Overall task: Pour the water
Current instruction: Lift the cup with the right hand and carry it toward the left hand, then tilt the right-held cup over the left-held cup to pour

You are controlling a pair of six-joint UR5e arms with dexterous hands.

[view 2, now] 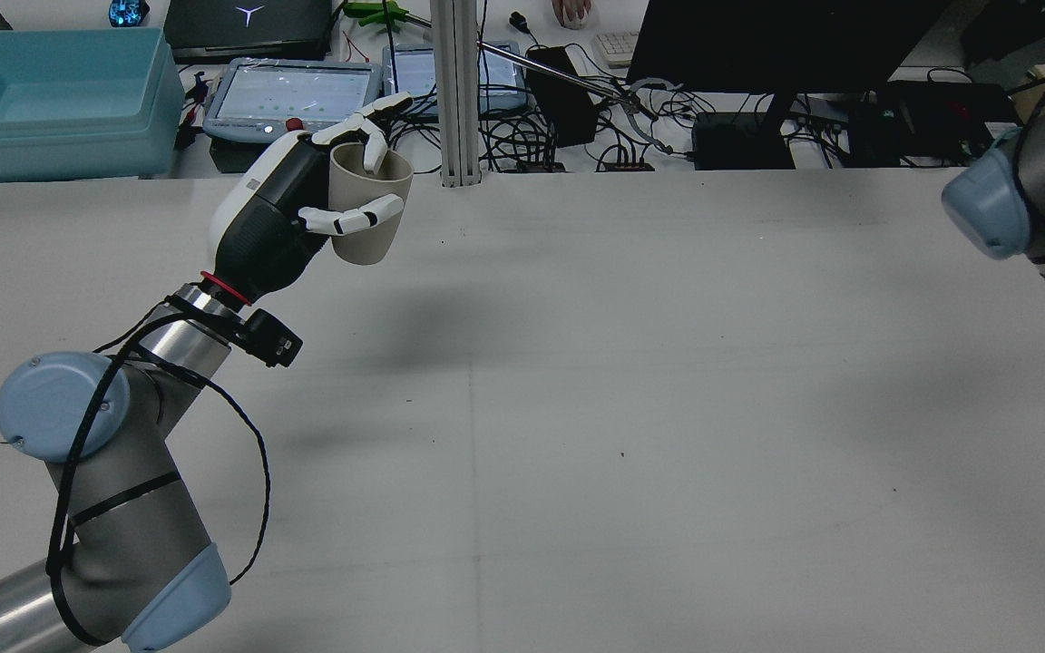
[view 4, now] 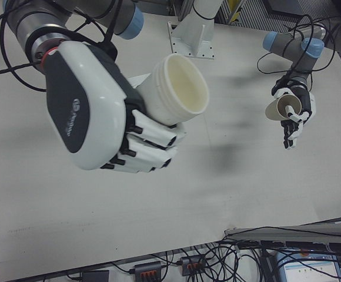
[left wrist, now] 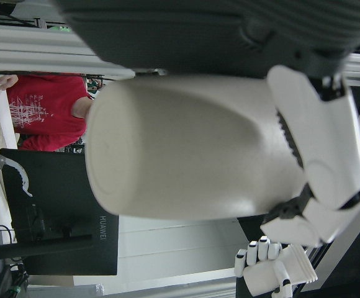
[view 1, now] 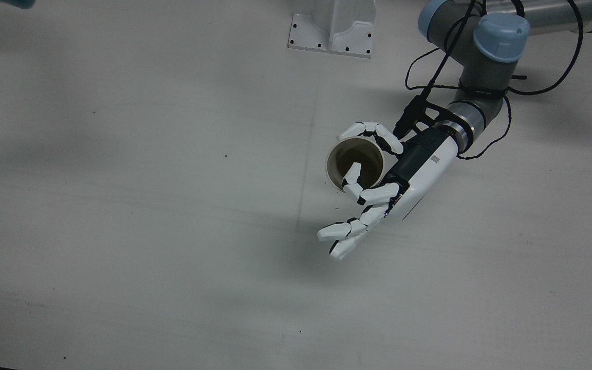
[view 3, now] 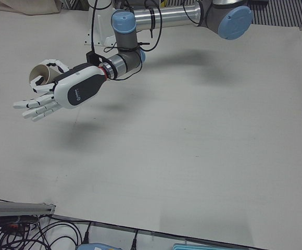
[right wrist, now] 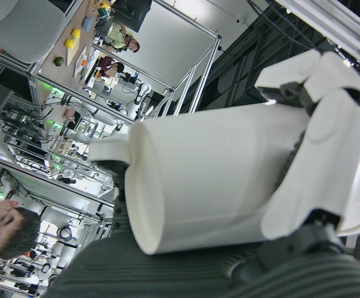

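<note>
In the rear view the left hand (view 2: 291,204) is raised above the table (view 2: 631,381) near its far left edge, fingers (view 2: 350,219) wrapped round a beige cup (view 2: 368,218) — one finger hooks over the rim into the mouth, another crosses the wall. The cup stands roughly upright, clear of the table's surface. From almost straight above, the beige cup (view 1: 355,165) shows an open mouth with a dark inside; whether it holds water I cannot tell, and some of the left hand's (view 1: 404,174) fingers (view 1: 342,239) stretch out free beside it.

Further right, only the right arm's elbow (view 2: 1021,195) shows at the rear view's edge. The right hand (view 4: 100,108) fills the right-front view — closed round a white cup (view 4: 179,91) tilted well over, mouth up and sideways, above the table.
</note>
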